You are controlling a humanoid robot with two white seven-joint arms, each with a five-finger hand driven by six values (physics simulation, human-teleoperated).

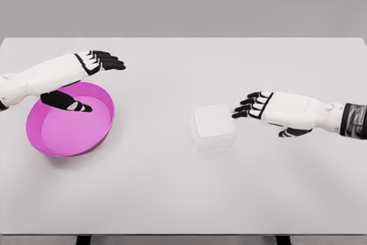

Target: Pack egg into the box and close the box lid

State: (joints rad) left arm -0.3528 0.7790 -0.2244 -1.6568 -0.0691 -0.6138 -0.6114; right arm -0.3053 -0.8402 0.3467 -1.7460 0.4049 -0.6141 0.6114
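Note:
A small translucent white box (pixel 213 128) sits near the middle of the white table (pixel 183 187), its lid lying flat on top. My right hand (pixel 248 106) hovers just right of the box, fingers extended toward its upper right corner, holding nothing. My left hand (pixel 106 63) is stretched out flat above the far rim of a magenta bowl (pixel 70 120), fingers straight, thumb hanging over the bowl's inside. No egg shows anywhere; the bowl's visible interior looks bare.
The bowl stands at the table's left side. The table's front edge runs along the bottom, with two dark legs beneath it.

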